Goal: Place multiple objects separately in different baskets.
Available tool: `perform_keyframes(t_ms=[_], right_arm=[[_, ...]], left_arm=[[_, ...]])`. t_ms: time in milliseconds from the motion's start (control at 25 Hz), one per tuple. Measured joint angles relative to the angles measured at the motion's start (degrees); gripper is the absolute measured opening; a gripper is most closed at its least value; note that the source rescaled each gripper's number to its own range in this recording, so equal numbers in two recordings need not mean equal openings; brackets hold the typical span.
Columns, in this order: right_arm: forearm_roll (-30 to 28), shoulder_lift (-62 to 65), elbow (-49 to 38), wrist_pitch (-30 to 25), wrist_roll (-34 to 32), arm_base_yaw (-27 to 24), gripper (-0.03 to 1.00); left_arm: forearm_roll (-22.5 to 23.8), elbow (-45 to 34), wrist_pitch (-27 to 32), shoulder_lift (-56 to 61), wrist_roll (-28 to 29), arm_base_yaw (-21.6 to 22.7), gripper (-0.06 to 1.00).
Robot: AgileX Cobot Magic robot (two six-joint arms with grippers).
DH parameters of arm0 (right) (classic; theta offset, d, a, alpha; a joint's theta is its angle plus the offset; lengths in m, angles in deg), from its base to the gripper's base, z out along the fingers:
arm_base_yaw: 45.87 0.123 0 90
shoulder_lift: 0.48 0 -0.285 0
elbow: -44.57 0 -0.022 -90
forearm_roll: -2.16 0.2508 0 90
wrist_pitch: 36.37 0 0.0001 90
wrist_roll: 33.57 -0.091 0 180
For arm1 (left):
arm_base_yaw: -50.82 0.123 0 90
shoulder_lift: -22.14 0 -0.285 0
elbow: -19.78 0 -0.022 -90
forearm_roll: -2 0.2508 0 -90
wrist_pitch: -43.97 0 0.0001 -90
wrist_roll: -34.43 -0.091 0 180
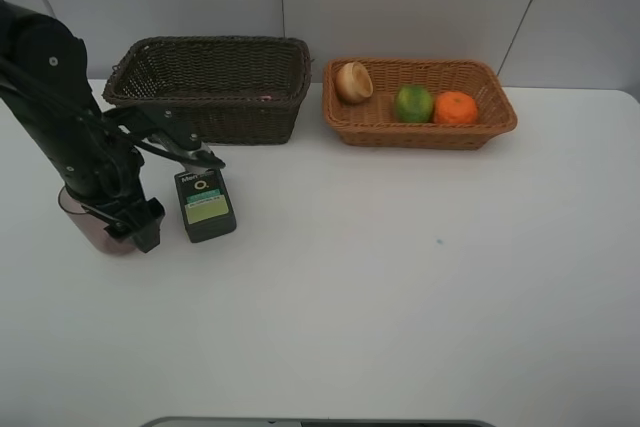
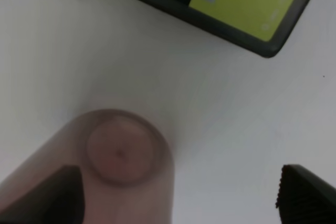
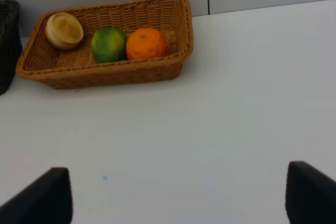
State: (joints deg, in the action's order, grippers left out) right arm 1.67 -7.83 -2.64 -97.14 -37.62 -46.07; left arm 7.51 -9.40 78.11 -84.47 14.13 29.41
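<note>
Just beside the flat bottle (image 1: 205,205), the left gripper (image 2: 178,182) — jaws spread wide, nothing held — straddles the mauve cup (image 2: 121,153), apparently lining up a grasp.

Two woven baskets stand on the desk (image 1: 400,277): one dark brown basket (image 1: 215,117) and one light tan basket (image 1: 420,134). Inside the light tan basket lie three round fruits, one of each kind: one orange (image 1: 455,107), one green fruit (image 1: 413,103) touching it, and one pale beige fruit (image 1: 353,82) at the end nearest the dark brown basket. Well apart from the light tan basket, out on the desk in front of the dark one, are two more items: one translucent mauve cup (image 2: 121,153) and one flat dark-green bottle (image 1: 205,205). That makes five loose objects in plain view. The dark brown basket's contents cannot be counted, since its wall hides most of the inside.
</note>
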Motion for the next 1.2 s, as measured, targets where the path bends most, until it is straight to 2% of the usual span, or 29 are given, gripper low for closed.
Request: perform_keyframes(t_ms=[240, 440, 520, 560, 640, 760, 840, 1200], right_arm=[[0.0, 0.0, 0.0, 0.0, 0.0, 0.0, 0.84], [0.0, 0.0, 0.0, 0.0, 0.0, 0.0, 0.84], [0.0, 0.0, 0.0, 0.0, 0.0, 0.0, 0.84], [0.0, 0.0, 0.0, 0.0, 0.0, 0.0, 0.84], [0.0, 0.0, 0.0, 0.0, 0.0, 0.0, 0.84], [0.0, 0.0, 0.0, 0.0, 0.0, 0.0, 0.84], [0.0, 0.0, 0.0, 0.0, 0.0, 0.0, 0.84], [0.0, 0.0, 0.0, 0.0, 0.0, 0.0, 0.84]], left_arm=[[0.0, -3.3, -3.6, 0.0, 0.0, 0.0, 0.96], [-0.2, -3.4, -4.3, 0.0, 0.0, 0.0, 0.93], [-0.2, -3.4, -4.3, 0.0, 0.0, 0.0, 0.83], [-0.2, -3.4, -4.3, 0.0, 0.0, 0.0, 0.75], [-0.2, -3.4, -4.4, 0.0, 0.0, 0.0, 0.54], [-0.2, -3.4, -4.5, 0.0, 0.0, 0.0, 0.15], [0.0, -3.4, -4.7, 0.0, -0.1, 0.0, 0.0], [0.0, -3.4, -4.8, 0.0, -0.1, 0.0, 0.0]])
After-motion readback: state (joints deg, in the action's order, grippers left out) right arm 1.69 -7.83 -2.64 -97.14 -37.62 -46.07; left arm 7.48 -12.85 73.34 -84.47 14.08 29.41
